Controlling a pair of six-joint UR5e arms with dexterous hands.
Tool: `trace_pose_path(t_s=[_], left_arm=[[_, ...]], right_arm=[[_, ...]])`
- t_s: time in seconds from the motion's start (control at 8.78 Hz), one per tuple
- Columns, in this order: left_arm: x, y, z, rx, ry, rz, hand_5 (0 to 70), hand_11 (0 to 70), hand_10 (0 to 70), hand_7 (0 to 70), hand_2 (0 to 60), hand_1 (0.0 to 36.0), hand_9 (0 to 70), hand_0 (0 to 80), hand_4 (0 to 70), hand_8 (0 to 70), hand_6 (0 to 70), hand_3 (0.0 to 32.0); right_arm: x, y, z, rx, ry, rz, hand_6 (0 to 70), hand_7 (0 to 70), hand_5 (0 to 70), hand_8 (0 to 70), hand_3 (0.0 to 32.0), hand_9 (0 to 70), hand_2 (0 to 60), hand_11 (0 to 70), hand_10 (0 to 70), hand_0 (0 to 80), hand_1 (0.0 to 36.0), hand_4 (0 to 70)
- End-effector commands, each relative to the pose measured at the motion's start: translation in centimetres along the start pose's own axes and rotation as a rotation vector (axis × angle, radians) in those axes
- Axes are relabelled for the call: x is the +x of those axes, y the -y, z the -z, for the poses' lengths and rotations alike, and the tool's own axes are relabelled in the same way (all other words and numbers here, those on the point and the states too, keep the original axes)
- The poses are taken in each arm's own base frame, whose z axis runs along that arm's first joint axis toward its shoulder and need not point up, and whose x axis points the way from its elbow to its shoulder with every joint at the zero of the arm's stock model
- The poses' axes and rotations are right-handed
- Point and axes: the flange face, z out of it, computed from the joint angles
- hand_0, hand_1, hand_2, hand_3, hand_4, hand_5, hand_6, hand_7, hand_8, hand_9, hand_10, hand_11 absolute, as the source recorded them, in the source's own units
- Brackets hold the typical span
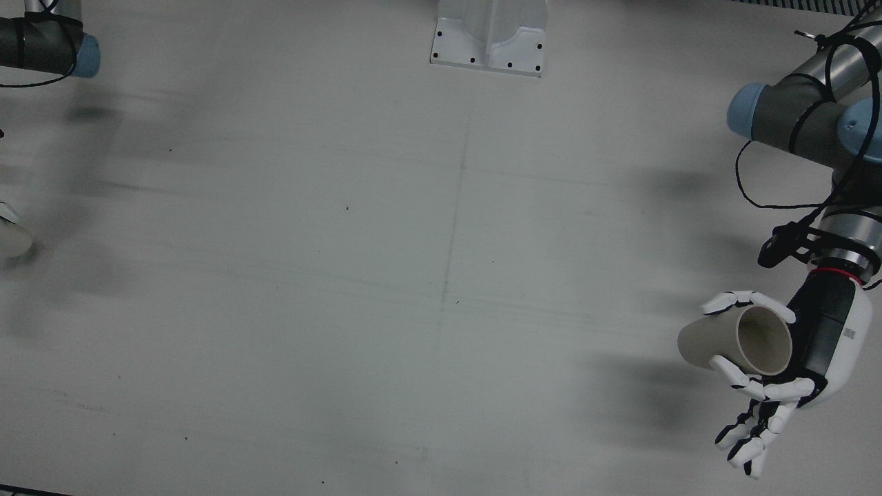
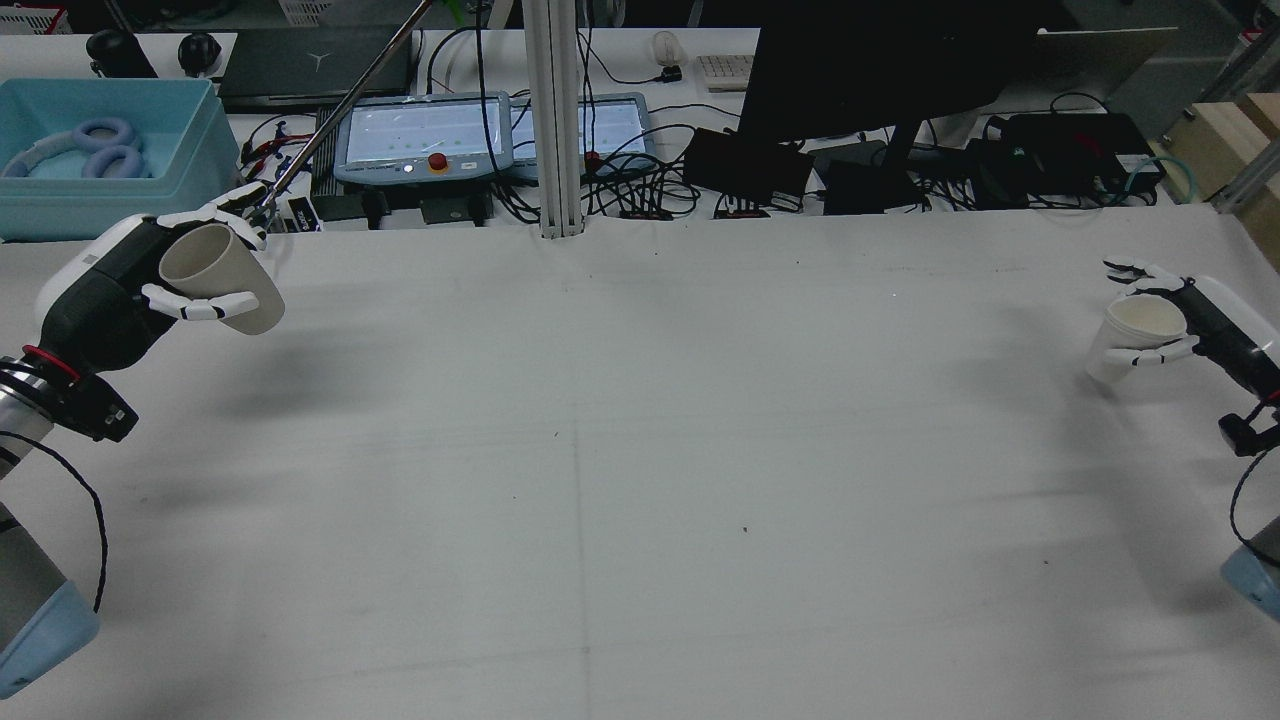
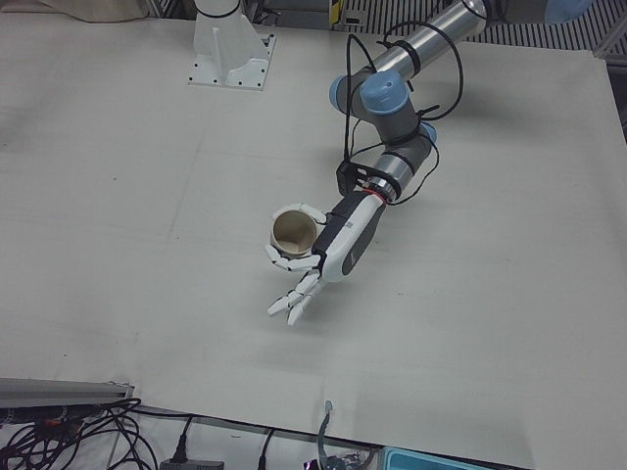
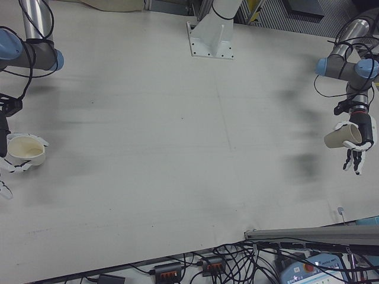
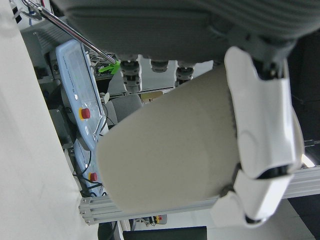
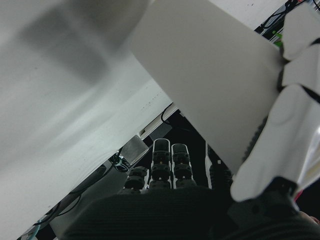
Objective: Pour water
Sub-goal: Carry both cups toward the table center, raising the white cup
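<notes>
My left hand [image 2: 100, 295] is shut on a beige paper cup [image 2: 222, 283] at the table's far left in the rear view. The cup is held tilted above the table, its mouth turned back toward the arm. It also shows in the front view [image 1: 741, 341], the left-front view [image 3: 293, 233] and the left hand view [image 5: 170, 150]. My right hand [image 2: 1205, 320] is shut on a white cup [image 2: 1130, 335] at the far right, nearly upright and off the table. That cup also shows in the right-front view [image 4: 25, 149] and the right hand view [image 6: 210, 75]. I cannot tell what is inside either cup.
A white mounting bracket [image 1: 489, 41] stands at the table's robot-side edge. Past the far edge are a blue bin [image 2: 100, 150], two teach pendants [image 2: 420, 135], a dark monitor [image 2: 880, 70] and cables. The white table [image 2: 640, 450] lies between the hands.
</notes>
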Motion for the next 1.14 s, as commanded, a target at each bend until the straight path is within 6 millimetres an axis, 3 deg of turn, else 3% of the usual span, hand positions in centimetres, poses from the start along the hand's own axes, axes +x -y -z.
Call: trace_pose_path(t_s=[0.0,0.11,0.23,0.46,0.57,0.68,0.91,1.03], left_arm=[[-0.3,-4.7,-2.9,-0.022,0.006,-0.003,70.0,13.5,8.1,13.3,60.0,36.0,2.6,60.9,70.0,2.4,8.8,0.0],[-3.4,-7.9,-4.4,-0.042,0.048,0.018,70.0,13.9,8.3,13.7,60.0,36.0,2.8,61.2,70.0,2.6,9.3,0.0],[-6.4,-11.1,-5.6,-0.052,0.093,0.033,70.0,13.6,8.2,13.1,60.0,36.0,2.6,60.8,70.0,2.5,8.9,0.0],[-13.0,-17.6,-6.4,-0.050,0.190,0.050,70.0,13.4,8.0,13.1,60.0,36.0,2.5,61.0,70.0,2.6,9.2,0.0],[-16.3,-21.7,-6.4,-0.071,0.222,0.047,70.0,13.7,8.2,13.1,60.0,36.0,2.7,61.6,70.0,2.8,9.4,0.0],[-18.7,-24.9,-6.3,-0.106,0.245,0.029,70.0,13.9,8.4,12.8,60.0,36.0,2.7,61.1,70.0,2.8,9.2,0.0],[-24.3,-29.7,-4.6,-0.163,0.312,0.008,70.0,13.6,8.1,13.2,60.0,36.0,2.7,61.4,70.0,2.9,9.8,0.0],[-26.4,-31.9,-4.3,-0.177,0.317,0.003,70.0,13.9,8.3,13.5,60.0,36.0,2.8,61.6,70.0,3.0,10.1,0.0]], right_arm=[[-8.4,-3.3,0.2,-0.062,0.145,-0.091,15.2,19.2,64.8,14.1,0.0,17.3,35.9,4.6,2.6,54.1,21.6,67.0],[-11.4,-5.9,0.0,-0.074,0.165,-0.095,16.7,21.0,66.8,13.0,0.0,15.8,45.0,3.3,1.6,56.4,25.4,70.0],[-14.4,-9.0,-0.3,-0.063,0.155,-0.090,19.3,22.5,70.0,11.4,0.0,13.2,49.8,0.4,0.0,61.2,29.7,70.0],[-18.8,-14.7,-2.6,-0.039,0.128,-0.083,21.1,22.6,70.0,10.1,0.0,11.1,52.8,0.0,0.0,63.5,32.2,70.0],[-20.2,-16.7,-3.7,-0.023,0.114,-0.079,22.4,23.0,70.0,9.7,0.0,9.9,59.0,0.0,0.0,69.0,35.3,70.0],[-21.1,-18.2,-4.4,-0.027,0.113,-0.077,22.9,23.0,70.0,9.3,0.0,9.0,60.0,0.0,0.0,77.5,36.0,70.0],[-23.0,-20.9,-3.5,-0.009,0.115,-0.072,24.7,25.1,70.0,9.4,0.0,8.7,60.0,0.0,0.0,80.0,36.0,70.0],[-23.0,-22.0,-3.2,-0.003,0.116,-0.073,26.8,27.3,70.0,9.8,0.0,9.1,60.0,0.0,0.0,80.0,36.0,70.0]])
